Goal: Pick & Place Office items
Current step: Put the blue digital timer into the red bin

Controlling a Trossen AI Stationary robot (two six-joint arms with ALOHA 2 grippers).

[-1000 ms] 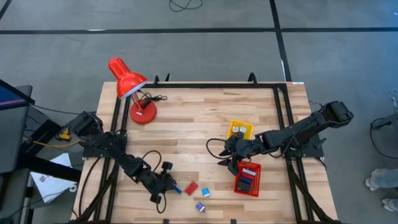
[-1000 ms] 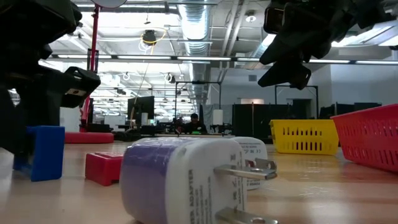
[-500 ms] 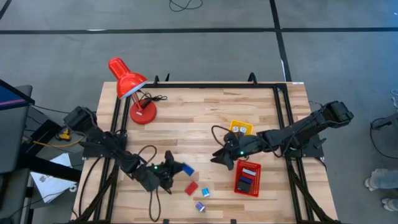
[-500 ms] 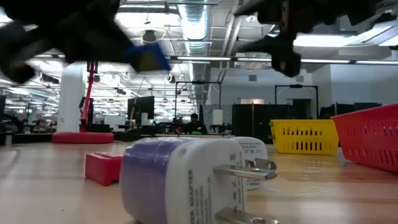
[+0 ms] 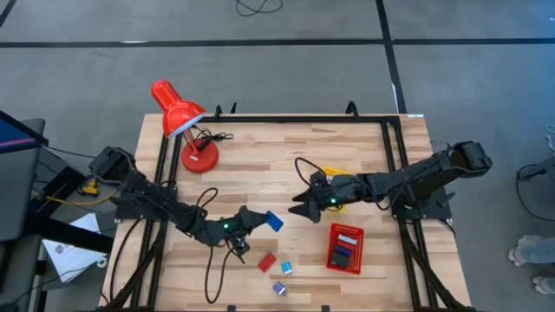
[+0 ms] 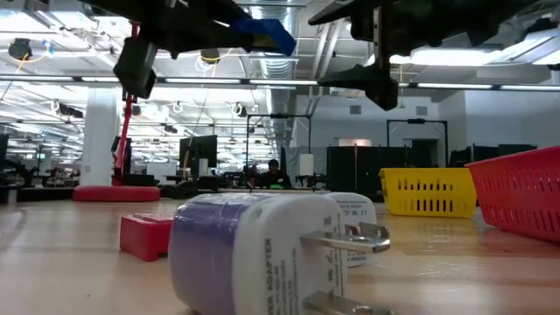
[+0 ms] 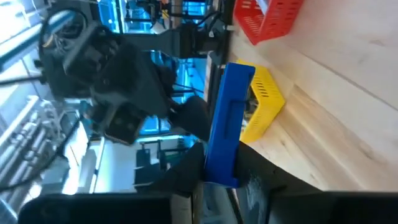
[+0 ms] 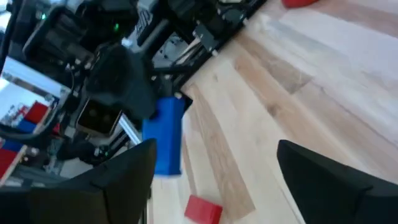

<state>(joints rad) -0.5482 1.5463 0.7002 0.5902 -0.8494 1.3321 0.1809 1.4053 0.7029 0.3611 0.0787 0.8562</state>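
Observation:
My left gripper [image 5: 260,220] is shut on a blue block [image 5: 274,222], held in the air over the table's middle; the block also shows high up in the low view [image 6: 262,33]. My right gripper [image 5: 300,208] stands open just to the block's right, facing it, with nothing between its fingers [image 8: 124,177]. A red block [image 5: 267,261], a white and light-blue plug adapter [image 5: 286,268] and a white and purple adapter [image 6: 254,254] lie flat on the table near its front edge. My left gripper pinches the blue block by one end [image 7: 219,177] between its two fingers. The fingers come nearly level from the table's left and lie along the block. The rest of the block [image 7: 229,112] sticks out ahead of them toward my right gripper, clear of the table.
A red mesh basket [image 5: 345,250] with a few pieces stands at the front right. A yellow tray [image 5: 340,178] lies half under my right arm. A red desk lamp [image 5: 184,121] stands at the far left. Bare wood lies between the lamp and the tray.
My left gripper has risen from the table with the blue block, gone toward the table's right and far side and rolled its wrist; the block is lifted clear. My right gripper has left the basket's corner, moving toward the table's left and far side, and opened wider.

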